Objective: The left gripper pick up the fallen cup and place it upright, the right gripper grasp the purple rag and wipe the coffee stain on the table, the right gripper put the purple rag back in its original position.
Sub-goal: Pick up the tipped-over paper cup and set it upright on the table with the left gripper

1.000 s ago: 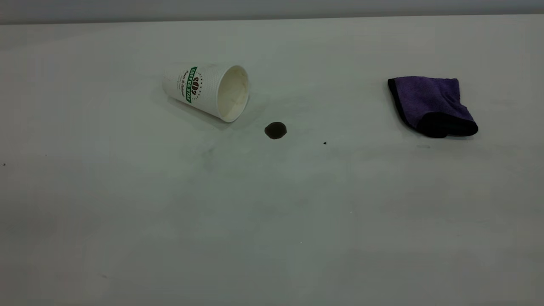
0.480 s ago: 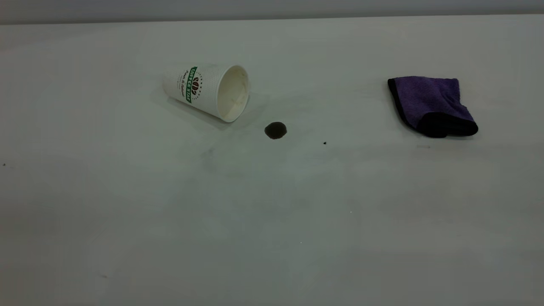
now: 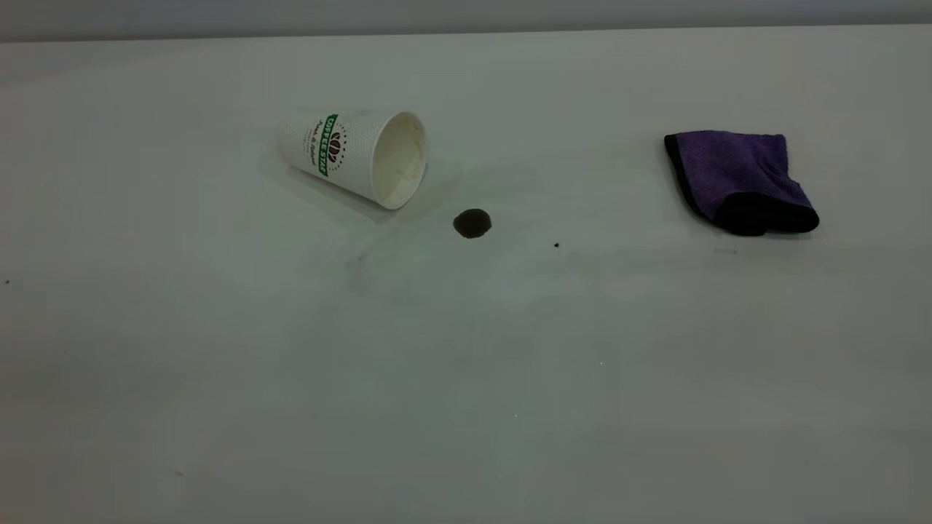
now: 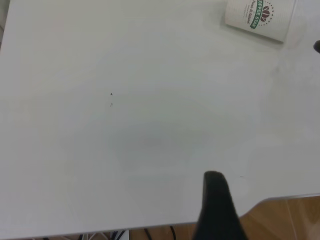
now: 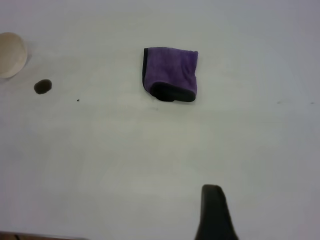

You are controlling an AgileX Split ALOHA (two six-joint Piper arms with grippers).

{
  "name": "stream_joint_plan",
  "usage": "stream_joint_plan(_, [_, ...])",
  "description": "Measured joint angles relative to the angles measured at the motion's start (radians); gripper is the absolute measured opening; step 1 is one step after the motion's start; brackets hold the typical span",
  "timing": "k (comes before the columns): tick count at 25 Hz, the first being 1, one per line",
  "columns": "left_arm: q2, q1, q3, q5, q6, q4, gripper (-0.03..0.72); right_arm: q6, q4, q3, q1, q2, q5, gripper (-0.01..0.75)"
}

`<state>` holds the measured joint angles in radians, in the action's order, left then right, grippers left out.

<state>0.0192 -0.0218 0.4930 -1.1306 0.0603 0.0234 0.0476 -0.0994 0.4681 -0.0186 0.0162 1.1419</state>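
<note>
The cup (image 3: 354,154) lies on its side at the back left of the table (image 3: 466,378), its cream mouth turned toward the coffee stain (image 3: 472,223) just in front of it and to the right. The purple rag (image 3: 739,180) lies folded at the back right. Neither arm shows in the exterior view. In the left wrist view my left gripper (image 4: 216,205) is a dark shape near the table edge, far from the cup (image 4: 258,17). In the right wrist view my right gripper (image 5: 214,212) is well short of the rag (image 5: 171,73); the stain (image 5: 43,86) also shows there.
A tiny black speck (image 3: 556,245) lies right of the stain. The table's far edge (image 3: 466,33) runs along the back. In the left wrist view the table edge and a wooden floor (image 4: 285,217) show beside the gripper.
</note>
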Motion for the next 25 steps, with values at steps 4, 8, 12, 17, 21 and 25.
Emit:
stream_joint_plan(4, [0.0,0.0,0.0,0.0,0.0,0.0,0.569,0.0,0.0,0.0,0.0,0.0,0.0,0.555])
stream_joint_plan(8, [0.0,0.0,0.0,0.0,0.003,-0.005,0.569,0.0,0.0,0.0,0.0,0.0,0.0,0.555])
stream_joint_plan(12, [-0.096,0.0,0.033,0.016,0.001,-0.085,0.569,0.0,0.0,0.0,0.0,0.0,0.0,0.555])
stream_joint_plan(17, [-0.412,0.0,0.107,0.13,-0.066,-0.19,0.569,0.0,0.0,0.0,0.0,0.0,0.0,0.555])
stream_joint_plan(21, [-0.683,0.0,0.178,0.305,-0.074,-0.226,0.608,0.0,0.0,0.0,0.0,0.0,0.0,0.555])
stream_joint_plan(25, [-0.933,-0.002,0.303,0.411,-0.044,-0.219,0.699,0.0,0.0,0.0,0.0,0.0,0.0,0.555])
